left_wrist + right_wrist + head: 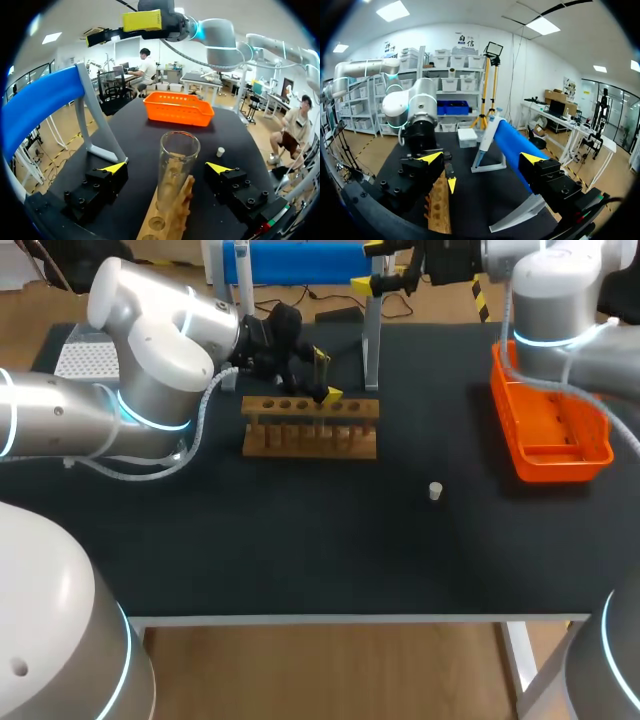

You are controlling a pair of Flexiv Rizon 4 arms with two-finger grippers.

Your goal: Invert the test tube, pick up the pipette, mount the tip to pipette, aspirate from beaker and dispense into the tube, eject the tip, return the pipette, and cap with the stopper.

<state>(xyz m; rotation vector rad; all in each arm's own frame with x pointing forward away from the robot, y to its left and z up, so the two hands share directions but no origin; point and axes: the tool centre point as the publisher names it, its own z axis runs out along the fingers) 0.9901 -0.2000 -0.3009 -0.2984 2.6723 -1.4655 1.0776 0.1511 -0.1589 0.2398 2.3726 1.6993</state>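
Observation:
A clear test tube (177,162) stands mouth up in the wooden rack (310,426). My left gripper (166,168) is open around the tube, with a finger on each side and clear of the glass. From above, the left gripper (326,375) hangs over the rack's back row. The white pipette hangs on its stand (371,340) at the far edge. My right gripper (372,267) is open beside the right end of the stand's blue bar. In the right wrist view the stand's blue bar runs ahead of the right gripper (481,158), closer to one finger. A small white stopper (435,491) lies on the mat.
An orange basket (552,430) sits at the right side of the table, under my right arm. A white perforated tip box (86,360) is at the far left behind my left arm. The rack (439,205) is close to the pipette stand (487,147).

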